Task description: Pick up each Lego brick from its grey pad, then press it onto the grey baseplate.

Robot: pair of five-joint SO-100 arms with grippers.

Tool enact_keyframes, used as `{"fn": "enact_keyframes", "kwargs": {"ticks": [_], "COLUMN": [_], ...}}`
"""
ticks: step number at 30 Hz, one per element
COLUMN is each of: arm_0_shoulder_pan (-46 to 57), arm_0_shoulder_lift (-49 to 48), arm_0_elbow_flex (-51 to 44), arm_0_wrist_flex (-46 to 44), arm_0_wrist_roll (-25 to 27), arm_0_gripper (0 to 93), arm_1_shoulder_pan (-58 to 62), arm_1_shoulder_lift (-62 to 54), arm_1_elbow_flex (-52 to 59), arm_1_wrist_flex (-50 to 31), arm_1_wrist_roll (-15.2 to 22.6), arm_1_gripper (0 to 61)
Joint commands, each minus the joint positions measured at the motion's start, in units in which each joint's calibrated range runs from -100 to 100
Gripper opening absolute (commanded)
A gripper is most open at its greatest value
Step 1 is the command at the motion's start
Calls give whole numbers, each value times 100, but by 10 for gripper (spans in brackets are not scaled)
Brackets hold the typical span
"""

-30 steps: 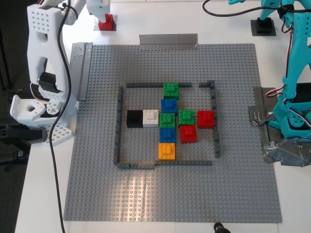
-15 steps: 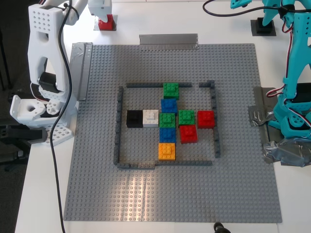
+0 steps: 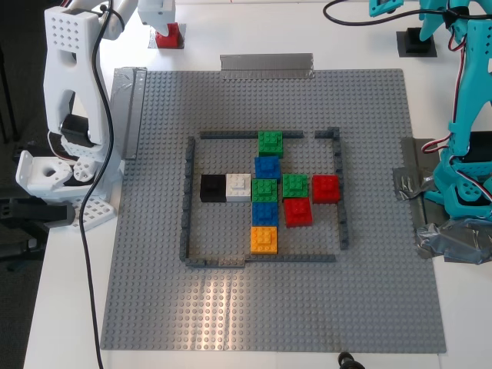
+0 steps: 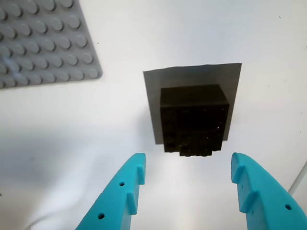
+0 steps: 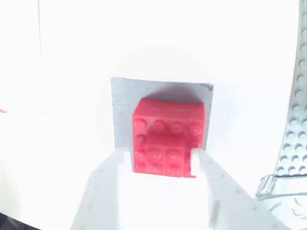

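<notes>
The red Lego brick [image 5: 168,139] sits on the mid grey pad [image 5: 122,110], at the top left of the exterior view [image 3: 170,34]. My second gripper [image 5: 160,160] is open, its white fingertips [image 5: 122,160] at either side of the brick's near edge. The black Lego brick [image 4: 194,120] sits on the dark grey pad [image 4: 153,96], at the top right of the exterior view [image 3: 416,42]. My first gripper [image 4: 187,184] is open, its teal fingers [image 4: 129,189] just short of that brick. The grey baseplate [image 3: 154,292] fills the middle.
A dark grey frame of low walls [image 3: 187,192] on the baseplate holds several coloured bricks [image 3: 265,188]. Silver tape strips lie at the plate's far edge [image 3: 266,65] and left edge [image 3: 131,108]. The white arm's base [image 3: 69,115] and the teal arm's base [image 3: 465,177] flank the plate.
The white second gripper has narrowed its gap slightly at the red brick. The teal first arm has moved a little over the black brick. Both bricks stay on their pads.
</notes>
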Motion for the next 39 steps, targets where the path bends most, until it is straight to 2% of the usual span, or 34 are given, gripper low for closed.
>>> {"fn": "enact_keyframes", "kwargs": {"ticks": [1,11,16,24,29,33,39], "arm_0_shoulder_pan": [81,74,88,88,88,88,153], "arm_0_shoulder_lift": [-41,190,285,293,302,302,302], "arm_0_elbow_flex": [-203,-176,-212,-203,-167,-167,-167], "arm_0_wrist_flex": [53,-337,-362,-362,-370,-370,-614], "arm_0_wrist_roll": [28,28,28,23,-16,-21,-26], "arm_0_gripper": [204,204,204,196,196,181,62], "arm_1_shoulder_pan": [-82,-75,-2,361,600,948,1579], "arm_1_shoulder_lift": [-121,-250,-731,-1795,-2619,-3203,-4198], "arm_1_elbow_flex": [-28,-64,-380,-525,189,911,2094], "arm_1_wrist_flex": [-39,-80,132,677,750,864,945], "arm_1_wrist_roll": [63,83,24,-59,19,-279,-806], "arm_1_gripper": [77,46,4,2,2,2,2]}}
